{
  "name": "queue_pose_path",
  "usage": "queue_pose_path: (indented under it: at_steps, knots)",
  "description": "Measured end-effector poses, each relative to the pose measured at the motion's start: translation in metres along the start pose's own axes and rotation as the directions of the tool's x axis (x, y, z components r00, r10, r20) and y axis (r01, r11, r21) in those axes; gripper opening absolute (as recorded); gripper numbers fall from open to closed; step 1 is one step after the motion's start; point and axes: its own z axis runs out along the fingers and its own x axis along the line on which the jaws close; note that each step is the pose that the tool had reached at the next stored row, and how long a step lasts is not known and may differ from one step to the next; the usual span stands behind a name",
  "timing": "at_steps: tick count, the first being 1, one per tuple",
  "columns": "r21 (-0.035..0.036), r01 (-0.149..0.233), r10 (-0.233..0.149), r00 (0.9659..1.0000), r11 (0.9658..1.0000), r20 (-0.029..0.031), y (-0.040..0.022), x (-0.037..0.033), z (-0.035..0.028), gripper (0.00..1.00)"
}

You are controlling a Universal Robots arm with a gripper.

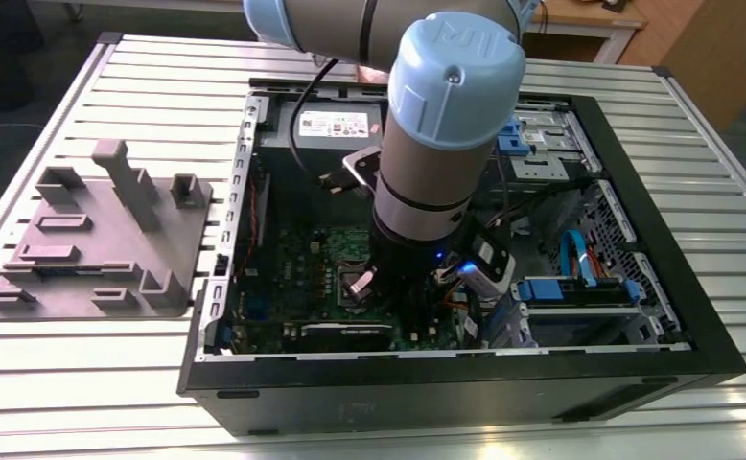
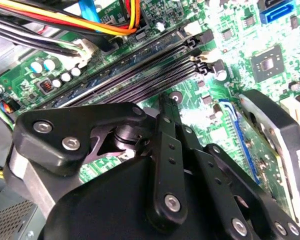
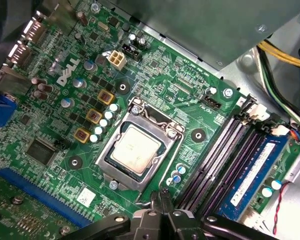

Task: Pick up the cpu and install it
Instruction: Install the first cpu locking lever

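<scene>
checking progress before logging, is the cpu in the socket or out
In. In the first wrist view the cpu lies flat, silver top up, inside the socket frame on the green board.

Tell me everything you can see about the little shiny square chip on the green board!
The cpu is a small, flat square with a pale silvery metal top and a thin lighter rim. In the first wrist view it lies flat in its socket, with the metal socket frame lying around its edges. The socket sits on the green motherboard, next to the long memory slots. The gripper is beside the socket with its jaws together, not touching the chip.
</scene>
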Motion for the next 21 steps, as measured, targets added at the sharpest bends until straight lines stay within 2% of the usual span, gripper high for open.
queue_pose_path:
  at_steps: [4,10,13,15,17,21]
  knots:
    - [0.0001,0.0,0.0,1.0,1.0,-0.0002,0.0001,0.0001,-0.0079,0.1]
    - [0.0005,0.0,0.0,1.0,1.0,-0.0005,0.0001,0.0,-0.0085,0.1]
    - [0.0004,0.0,0.0,1.0,1.0,-0.0003,0.0002,0.0,-0.0134,0.1]
    - [0.0006,0.0,0.0,1.0,1.0,-0.0005,0.0005,-0.0002,-0.0142,0.1]
    - [0.001,-0.001,0.001,1.0,1.0,-0.0007,0.0017,-0.0008,-0.0146,0.1]
    - [0.0015,-0.004,0.004,1.0,1.0,0.0001,0.008,-0.0034,-0.0145,0.1]
